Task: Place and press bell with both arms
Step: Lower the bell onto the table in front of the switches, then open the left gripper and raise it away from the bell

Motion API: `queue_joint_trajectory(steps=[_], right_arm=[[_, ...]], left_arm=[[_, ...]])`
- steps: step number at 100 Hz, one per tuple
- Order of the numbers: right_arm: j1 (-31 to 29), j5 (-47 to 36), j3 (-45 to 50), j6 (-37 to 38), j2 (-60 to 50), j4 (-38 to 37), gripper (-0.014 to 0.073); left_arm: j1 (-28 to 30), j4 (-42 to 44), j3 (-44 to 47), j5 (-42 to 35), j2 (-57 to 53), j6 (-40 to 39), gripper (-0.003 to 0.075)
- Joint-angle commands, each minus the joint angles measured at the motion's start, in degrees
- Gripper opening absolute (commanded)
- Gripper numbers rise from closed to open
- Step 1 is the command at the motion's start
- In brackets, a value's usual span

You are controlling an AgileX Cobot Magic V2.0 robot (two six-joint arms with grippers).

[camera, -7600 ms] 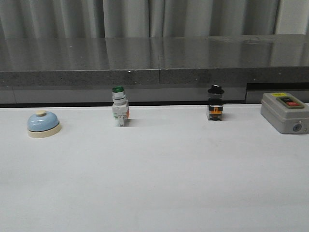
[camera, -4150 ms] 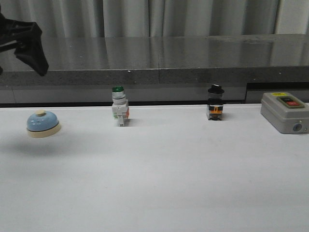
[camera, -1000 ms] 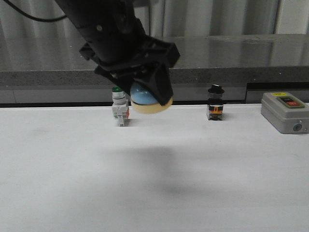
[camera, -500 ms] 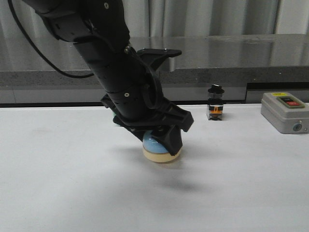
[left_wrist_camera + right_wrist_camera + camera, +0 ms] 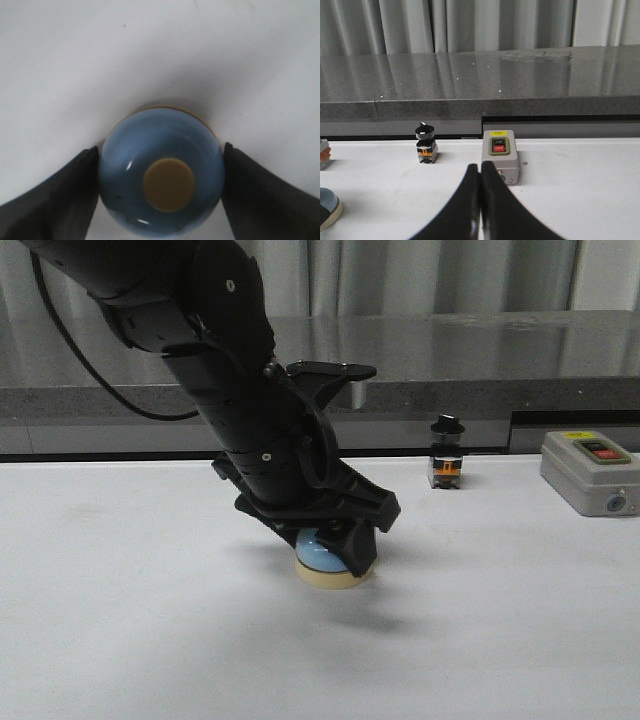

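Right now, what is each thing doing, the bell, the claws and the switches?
bell: on the table, being let go.
left claw: opening to let go of the bell.
right claw: shut, holding nothing.
black-knobbed switch: upright, untouched.
grey button box: on the table, untouched.

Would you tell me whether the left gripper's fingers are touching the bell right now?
Touching. In the left wrist view, both fingers of the left gripper still touch opposite sides of the bell dome, with no visible gap.

A lab test bench: white surface [image 5: 520,620], grey stone ledge [image 5: 480,360], drawn curtains [image 5: 440,275], industrial switches [image 5: 446,453] lined up
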Motion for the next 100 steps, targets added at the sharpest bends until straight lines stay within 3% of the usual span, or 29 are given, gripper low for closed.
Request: queue_joint_trajectory(steps=[1, 8, 14, 71, 100], right_arm=[[-0.4, -4.8, -0.8, -0.7, -0.9, 0.2, -0.0060], [-0.4, -4.8, -0.8, -0.7, -0.9, 0.2, -0.0060], [-0.4, -4.8, -0.8, -0.7, -0.9, 0.2, -0.0060], [-0.4, -4.8, -0.8, -0.7, -0.9, 0.2, -0.0060], [-0.4, -4.8, -0.8, -0.7, -0.9, 0.2, -0.0060]], left_arm=[[-0.5, -0.8, -1.4, -1.9, -2.8, -0.1, 0.0549], [-0.5, -0.8, -1.6, -1.8, -2.9, -0.1, 0.0659], [-0.5, -0.8, -2.1, -1.0, -2.9, -0.1, 0.0701], [0.4, -2.3, -4.7, 3.9, -13.1, -0.1, 0.0689], [4.7, -2.3, 0.8, 2.6, -24.6, -0.1, 0.0663]])
